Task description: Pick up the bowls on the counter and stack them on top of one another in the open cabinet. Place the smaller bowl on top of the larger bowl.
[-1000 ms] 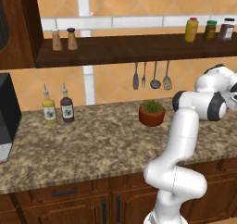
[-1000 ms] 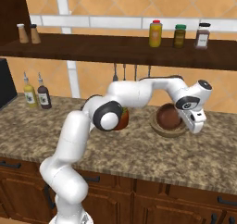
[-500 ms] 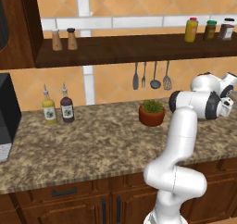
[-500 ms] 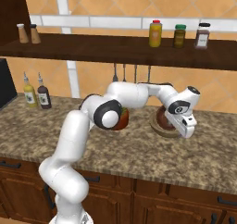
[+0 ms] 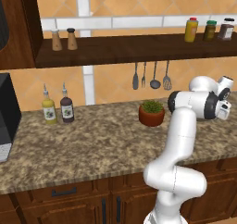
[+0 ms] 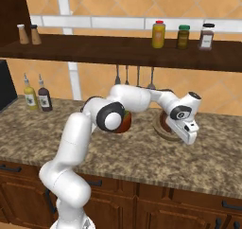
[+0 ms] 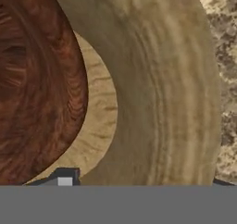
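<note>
Hand view: gripper close over larger bowl [image 7: 157,89], tan grain broad across frame; smaller bowl [image 7: 37,84], dark reddish-brown, sits inside it at left. Speckled counter [image 7: 227,79] visible along right edge. Finger tips barely in frame; whether spread or pressed together cannot be told. Right base view: arm reaches over counter [image 6: 142,162], gripper [image 6: 185,132] low at both bowls, nested, near wall. Open cabinet [image 6: 94,50] above carries spice jars. Left base view: terracotta plant pot [image 5: 151,113] just beside arm's elbow; two sauce bottles [image 5: 58,109] close together at left.
</note>
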